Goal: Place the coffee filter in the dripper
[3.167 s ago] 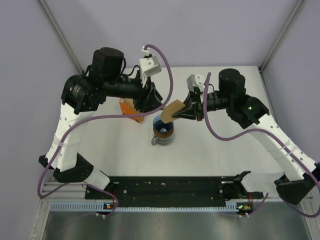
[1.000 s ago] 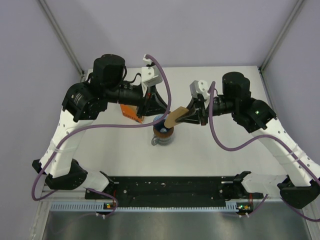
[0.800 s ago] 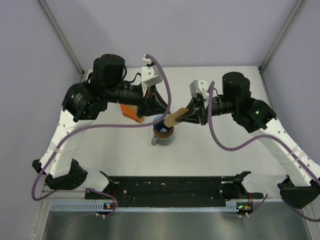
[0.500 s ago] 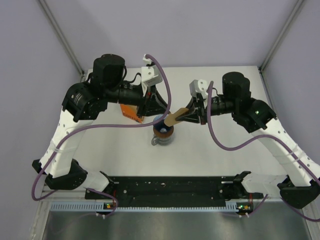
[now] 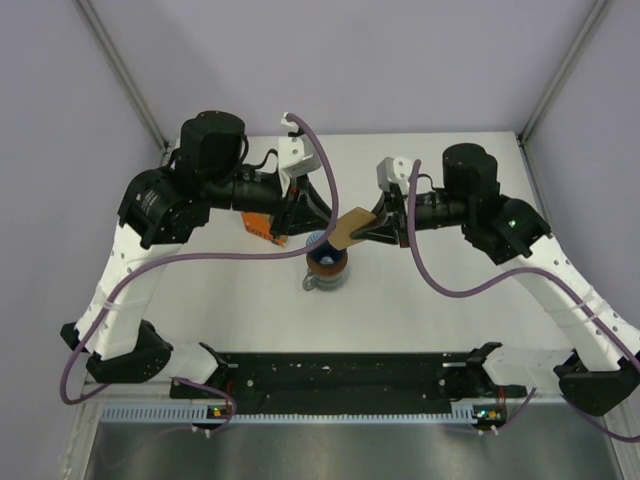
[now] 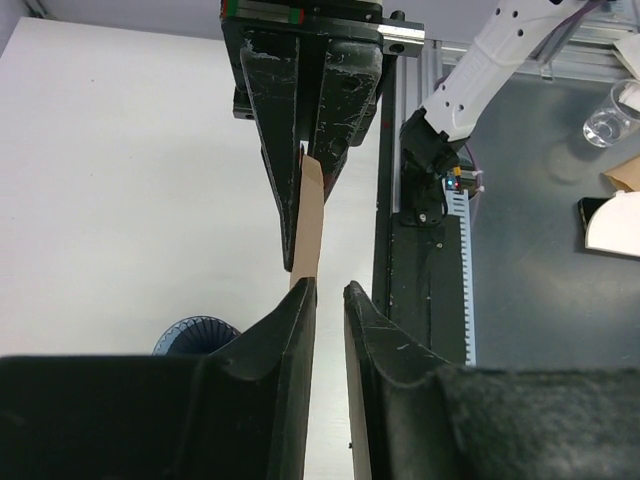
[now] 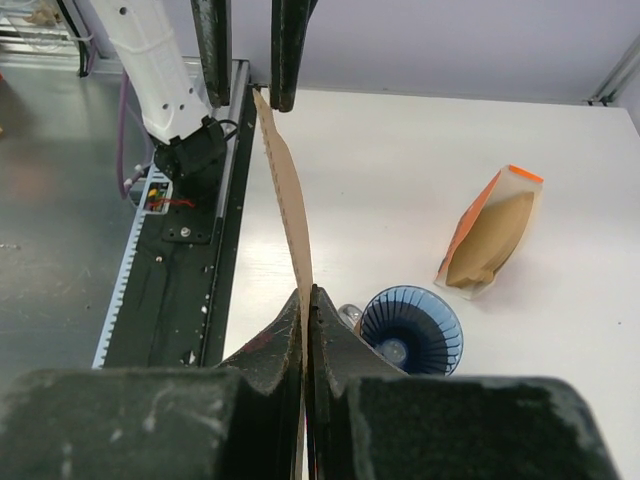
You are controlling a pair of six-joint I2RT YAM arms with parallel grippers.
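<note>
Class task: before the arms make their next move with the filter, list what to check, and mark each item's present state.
1. Right gripper clamped on the coffee filter: ok.
2. Left gripper open: ok.
3. Filter's free edge between the left fingers: ok; it looks close to one fingertip.
4. Filter opened into a cone: not ok, it is flat.
5. Dripper mouth up and unobstructed: ok.
6. Filter pack apart from the dripper: ok.

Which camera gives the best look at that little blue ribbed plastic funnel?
The right wrist view: the blue ribbed plastic funnel shows its open mouth and ribs clearly. Top external shows it tiny; left wrist shows only a sliver.
</note>
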